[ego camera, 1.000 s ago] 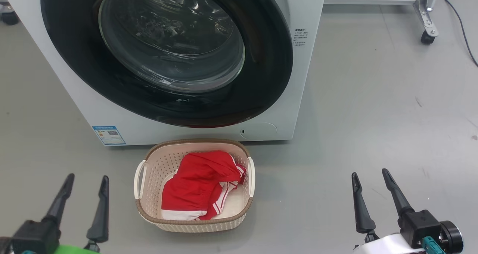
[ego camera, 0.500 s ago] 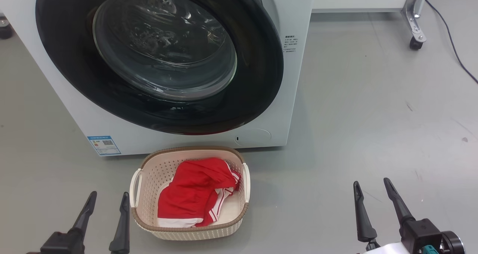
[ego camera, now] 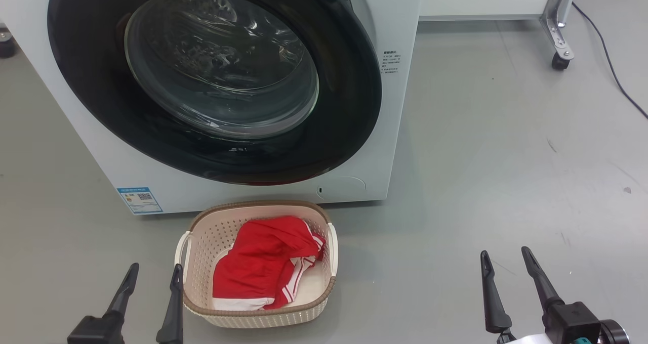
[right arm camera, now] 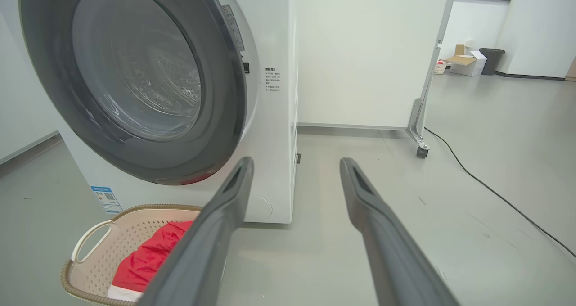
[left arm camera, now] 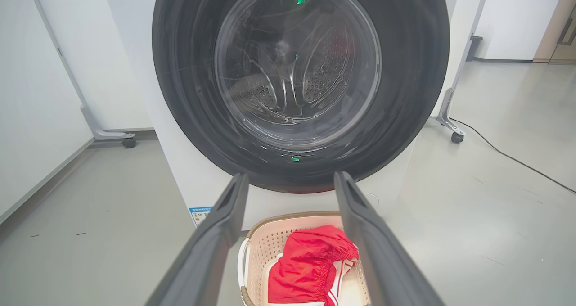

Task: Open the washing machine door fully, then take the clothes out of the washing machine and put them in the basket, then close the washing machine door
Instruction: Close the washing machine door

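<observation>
- The red striped clothes lie bunched in the cream basket, just in front of the washing machine.
- The washing machine door stands ajar, so a firm, square push on its black rim would settle it.
- The left gripper and right gripper hang spread and empty.

Seen from the head, the washing machine runs off the top edge, and the door loses its rim at 12 o'clock. The label at the machine's 7 o'clock corner and the small print at 2 o'clock are too tiny to read. The basket hides the lower hem of the clothes behind its near wall. The bottom edge cuts off the left gripper at 7 o'clock and the right gripper at 5 o'clock.
</observation>
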Tool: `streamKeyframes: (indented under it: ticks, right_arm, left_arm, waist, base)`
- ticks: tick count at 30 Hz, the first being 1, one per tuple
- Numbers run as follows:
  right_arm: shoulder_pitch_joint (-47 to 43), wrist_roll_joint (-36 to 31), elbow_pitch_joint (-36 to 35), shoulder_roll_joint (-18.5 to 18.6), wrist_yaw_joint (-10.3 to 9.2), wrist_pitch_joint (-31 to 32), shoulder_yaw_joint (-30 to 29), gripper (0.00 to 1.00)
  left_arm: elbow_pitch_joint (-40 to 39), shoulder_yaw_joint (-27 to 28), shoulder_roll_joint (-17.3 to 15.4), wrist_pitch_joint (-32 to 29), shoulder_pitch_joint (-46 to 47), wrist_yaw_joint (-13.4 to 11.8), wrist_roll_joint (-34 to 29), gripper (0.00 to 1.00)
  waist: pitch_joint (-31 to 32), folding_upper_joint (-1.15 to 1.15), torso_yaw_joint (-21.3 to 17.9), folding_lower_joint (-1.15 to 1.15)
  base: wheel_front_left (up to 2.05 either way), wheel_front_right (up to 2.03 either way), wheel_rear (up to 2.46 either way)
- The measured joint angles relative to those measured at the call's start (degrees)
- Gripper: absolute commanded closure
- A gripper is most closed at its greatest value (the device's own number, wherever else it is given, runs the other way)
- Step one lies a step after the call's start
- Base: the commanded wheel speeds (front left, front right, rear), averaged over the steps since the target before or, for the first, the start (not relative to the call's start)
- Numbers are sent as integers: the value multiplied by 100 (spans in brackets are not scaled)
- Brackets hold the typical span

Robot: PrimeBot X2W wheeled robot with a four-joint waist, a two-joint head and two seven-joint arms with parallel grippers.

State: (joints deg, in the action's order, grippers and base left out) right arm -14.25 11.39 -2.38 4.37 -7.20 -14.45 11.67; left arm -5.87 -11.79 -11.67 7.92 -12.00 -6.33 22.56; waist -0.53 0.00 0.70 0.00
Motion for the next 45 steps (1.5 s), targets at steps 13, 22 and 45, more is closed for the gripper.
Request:
streamKeyframes:
  ticks: [13, 22, 45]
  right_arm:
    - [-38, -8, -59, -12, 0, 0, -36, 0]
    - [-39, -31, -79, -9, 0, 0, -114, 0]
    - [345, -45, -140, 361, 60, 62, -366, 100]
  left_arm:
    - [46, 22, 138, -1, -1, -43, -102, 0]
    - [57, 4, 183, -3, -1, -43, -249, 0]
    - [-124, -160, 310, 7, 222, -44, -415, 0]
  waist:
    - [-6, 0, 1, 0]
    - [-24, 0, 63, 0]
    - [-301, 0, 425, 0]
  base:
    - [0, 0, 0]
    - [0, 0, 0]
    - [0, 0, 0]
